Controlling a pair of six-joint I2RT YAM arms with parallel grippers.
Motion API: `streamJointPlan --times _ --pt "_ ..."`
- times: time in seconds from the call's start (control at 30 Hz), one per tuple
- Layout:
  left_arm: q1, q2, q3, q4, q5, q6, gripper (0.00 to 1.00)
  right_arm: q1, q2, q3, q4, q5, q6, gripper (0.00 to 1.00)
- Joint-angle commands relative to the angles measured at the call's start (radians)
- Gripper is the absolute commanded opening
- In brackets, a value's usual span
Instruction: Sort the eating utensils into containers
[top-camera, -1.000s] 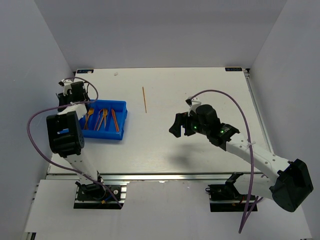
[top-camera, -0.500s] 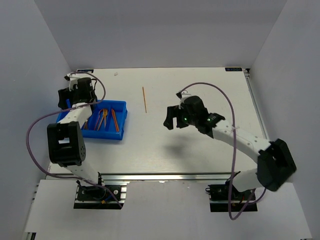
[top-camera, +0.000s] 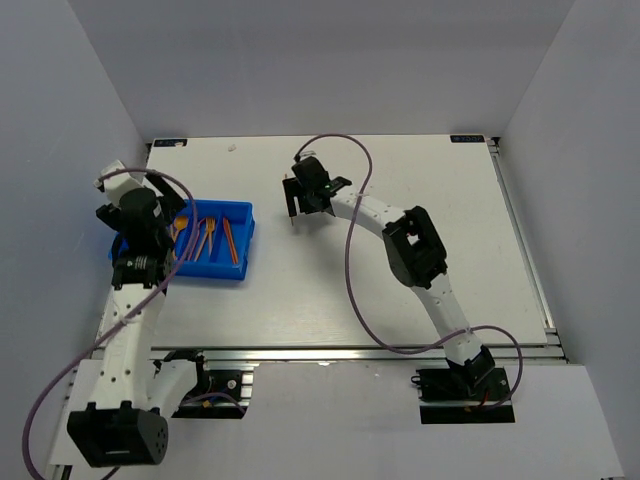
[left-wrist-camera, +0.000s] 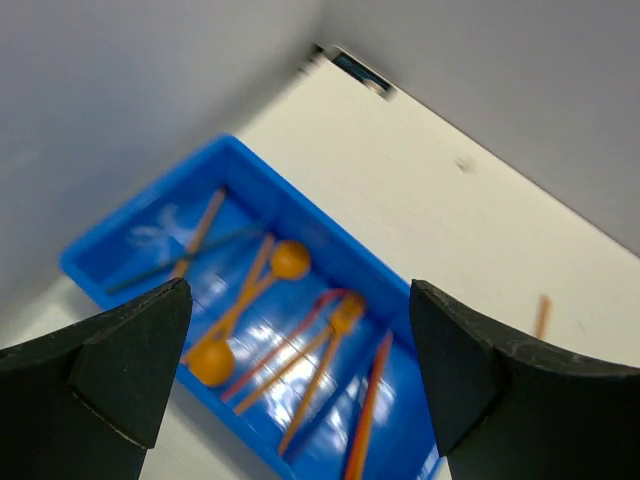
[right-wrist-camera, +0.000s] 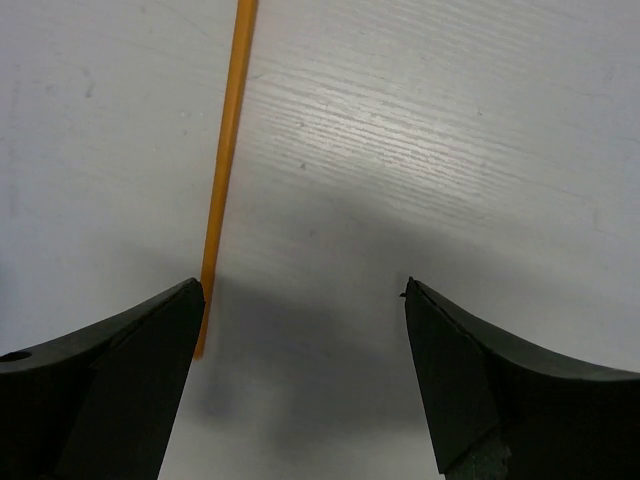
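The blue bin (left-wrist-camera: 310, 215) looks like glossy plastic, its floor throwing back white glare around the smooth, faintly shiny orange spoons (left-wrist-camera: 289, 260). The table (right-wrist-camera: 450, 150) is matt white with a fine wood-like grain, and the orange stick (right-wrist-camera: 228, 140) on it looks smooth. The fingers (right-wrist-camera: 100, 400) of the right gripper (right-wrist-camera: 304, 290) are matt black, seemingly plastic.

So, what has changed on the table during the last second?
The right hand swung away and leftward and now hangs open over the stick, not gripping it. The left hand moved well up, open, facing the bin. Stick and bin stayed put.
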Motion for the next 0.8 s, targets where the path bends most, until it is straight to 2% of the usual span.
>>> streamJointPlan --times 0.0,0.03,0.07,0.1,0.13,0.2,0.23,0.3,0.33,0.37,0.43,0.6,0.67,0.73,0.77 --pt "0.0 -0.063 -0.114 0.046 0.346 -0.047 0.98 0.007 0.028 0.114 -0.071 0.091 -0.01 0.86" --pt "-0.01 -0.066 -0.122 0.119 0.403 -0.099 0.98 0.007 -0.031 0.064 -0.055 0.109 0.006 0.87" --pt "-0.017 -0.046 -0.122 0.157 0.483 -0.121 0.98 0.007 -0.089 -0.02 0.05 0.114 0.027 0.88" --pt "-0.051 -0.013 -0.084 0.174 0.494 -0.129 0.98 0.006 -0.157 -0.251 0.13 0.116 0.062 0.89" --pt "-0.11 0.079 -0.05 0.169 0.476 -0.133 0.98 0.004 -0.308 -0.371 0.207 0.125 0.083 0.89" --pt "-0.166 0.18 0.02 0.181 0.422 -0.133 0.98 -0.007 -0.444 -0.62 0.306 0.14 0.145 0.89" --pt "-0.213 0.234 0.089 0.204 0.417 -0.147 0.98 -0.008 -0.549 -0.675 0.307 0.151 0.156 0.89" --pt "-0.262 0.423 0.181 0.188 0.355 -0.159 0.98 -0.014 -0.633 -0.755 0.271 0.163 0.175 0.89" --pt "-0.308 0.496 0.303 0.142 0.339 -0.159 0.98 -0.016 -0.7 -0.824 0.26 0.154 0.175 0.89" --pt "-0.328 0.652 0.373 0.105 0.328 -0.158 0.98 -0.019 -0.729 -0.852 0.243 0.151 0.176 0.89" --pt "-0.368 0.794 0.494 0.041 0.279 -0.158 0.98 -0.022 -0.801 -0.919 0.211 0.125 0.158 0.9" --pt "-0.381 1.189 0.916 -0.122 0.216 -0.126 0.93 -0.031 -0.955 -1.027 0.143 0.09 0.115 0.89" --pt "-0.381 1.268 1.052 -0.182 0.197 -0.112 0.87 -0.031 -1.007 -1.096 0.148 0.067 0.106 0.89" --pt "-0.381 1.353 1.116 -0.21 0.189 -0.097 0.86 -0.033 -1.073 -1.133 0.149 0.042 0.107 0.89" --pt "-0.381 1.373 1.136 -0.211 0.195 -0.093 0.82 -0.033 -1.093 -1.162 0.156 0.031 0.104 0.89"
